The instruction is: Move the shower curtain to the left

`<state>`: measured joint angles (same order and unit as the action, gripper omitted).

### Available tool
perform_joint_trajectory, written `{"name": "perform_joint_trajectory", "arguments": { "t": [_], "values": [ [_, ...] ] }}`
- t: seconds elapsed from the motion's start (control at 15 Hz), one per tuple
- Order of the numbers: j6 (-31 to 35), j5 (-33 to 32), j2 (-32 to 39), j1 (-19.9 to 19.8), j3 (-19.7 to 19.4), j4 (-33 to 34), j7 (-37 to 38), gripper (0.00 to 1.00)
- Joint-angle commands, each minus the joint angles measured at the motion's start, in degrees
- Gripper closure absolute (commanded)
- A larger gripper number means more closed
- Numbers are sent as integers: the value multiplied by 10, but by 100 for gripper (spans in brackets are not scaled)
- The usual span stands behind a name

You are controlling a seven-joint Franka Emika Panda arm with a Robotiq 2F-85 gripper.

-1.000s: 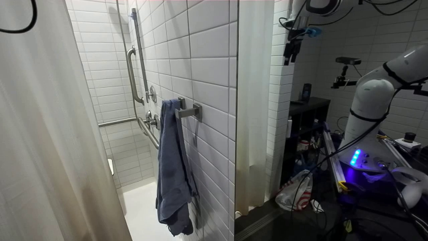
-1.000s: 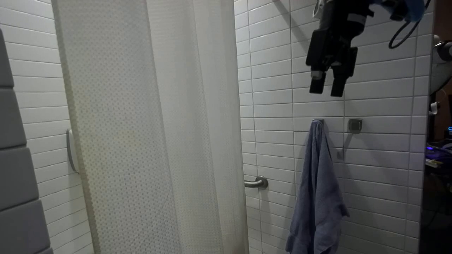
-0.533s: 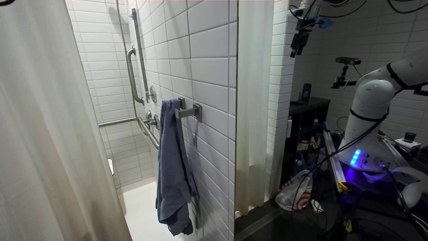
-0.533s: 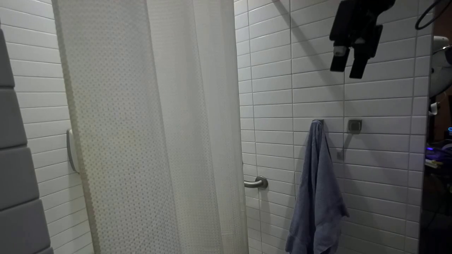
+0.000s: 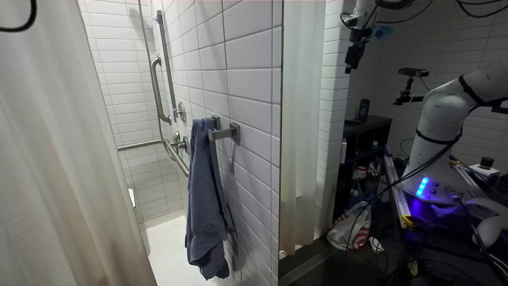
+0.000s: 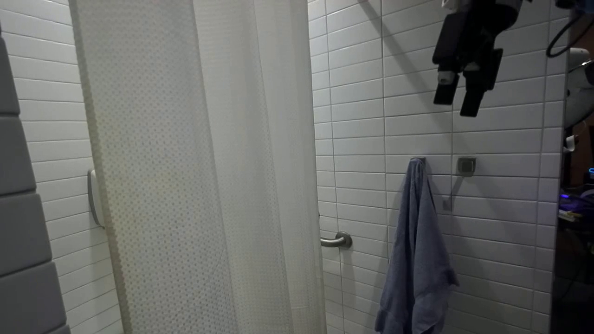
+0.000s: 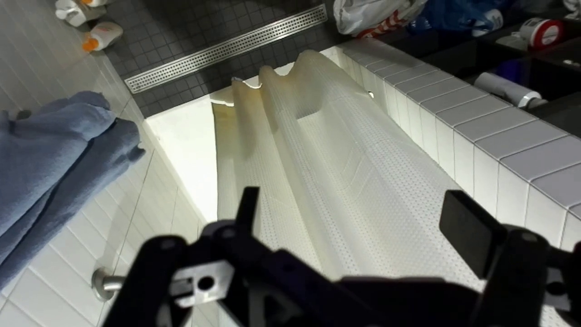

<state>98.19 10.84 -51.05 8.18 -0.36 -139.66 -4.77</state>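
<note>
The shower curtain (image 6: 199, 162) is a tall off-white sheet with vertical folds, hanging left of centre. It also hangs at the left of an exterior view (image 5: 59, 151) and fills the middle of the wrist view (image 7: 327, 172), running down to the floor. My gripper (image 6: 457, 109) is high in front of the tiled wall, right of the curtain and apart from it, pointing down. It shows small near the top in an exterior view (image 5: 348, 71). In the wrist view my gripper (image 7: 352, 195) has its jaws wide apart, with curtain visible behind the gap and nothing held.
A blue-grey towel (image 6: 417, 260) hangs on a wall hook below my gripper, beside another metal hook (image 6: 466, 165). A grab bar (image 6: 336, 240) is on the tiled wall. The wrist view shows a tiled ledge (image 7: 481, 113), a floor drain (image 7: 227, 47) and bottles (image 7: 103, 36).
In an exterior view my gripper has moved right and up away from the curtain, then slightly down in the last half second. The jaws stay open. The curtain and towel have not visibly moved.
</note>
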Motion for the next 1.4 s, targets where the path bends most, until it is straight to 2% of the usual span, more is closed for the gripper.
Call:
{"name": "perform_joint_trajectory", "arguments": {
  "t": [0.0, 0.13, 0.47, 0.67, 0.8, 0.87, 0.93, 1.13, 1.33],
  "values": [
    [35, 24, 65, -14, -39, -7, -34, 0],
    [74, 23, 99, -16, -58, -10, -62, 0],
    [266, 25, 199, -3, -74, -3, -148, 0],
    [387, 43, 264, 9, -78, 14, -176, 0],
    [442, 60, 306, 18, -84, 38, -188, 0],
    [447, 72, 320, 24, -86, 48, -194, 0],
    [429, 51, 277, 6, -72, 11, -173, 0],
    [442, 60, 315, 9, -72, 38, -178, 0],
    [442, 60, 319, 8, -72, 43, -179, 0]
  ]
}}
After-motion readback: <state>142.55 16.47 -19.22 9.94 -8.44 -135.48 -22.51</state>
